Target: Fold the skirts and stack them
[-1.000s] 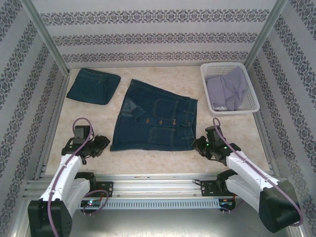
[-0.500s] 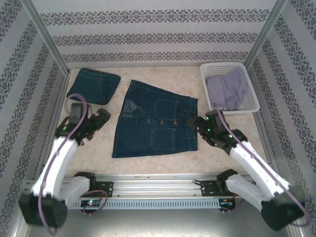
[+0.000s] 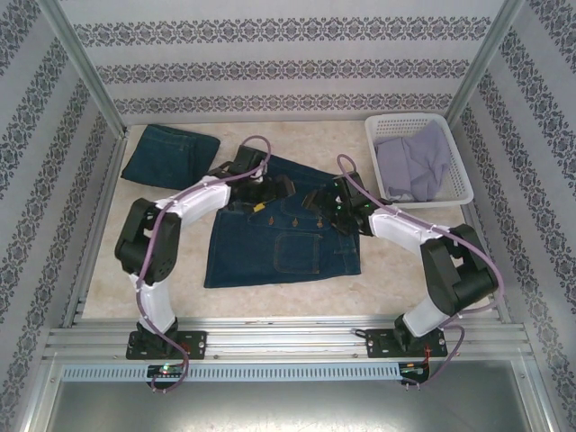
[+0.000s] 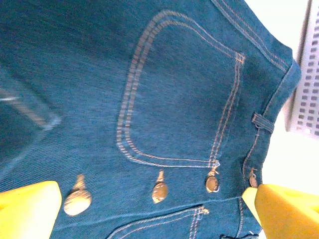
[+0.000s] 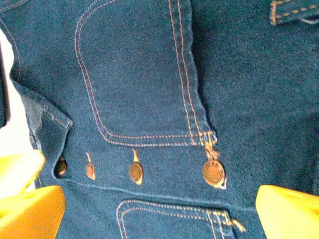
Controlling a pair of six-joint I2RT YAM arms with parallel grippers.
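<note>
A dark blue denim skirt [image 3: 281,245] with pockets and brass buttons lies spread flat mid-table. My left gripper [image 3: 270,190] hovers over its upper left part and my right gripper [image 3: 330,203] over its upper right part. Both are open with nothing between the fingers. In the left wrist view the yellow fingertips [image 4: 30,209] stand wide apart above a pocket and a row of buttons [image 4: 159,191]. The right wrist view likewise has its yellow fingertips [image 5: 289,211] spread over the buttons [image 5: 213,173]. A second denim skirt [image 3: 169,155] lies folded at the back left. A lavender-grey skirt [image 3: 412,164] sits crumpled in the basket.
The white lattice basket [image 3: 454,155] stands at the back right corner, its wall also showing in the left wrist view [image 4: 305,74]. Patterned walls close in the table on three sides. Bare tabletop lies in front of the spread skirt.
Both arms swung in from the skirt's front corners and reached forward over its upper half. Both grippers opened wide and let go of the hem.
</note>
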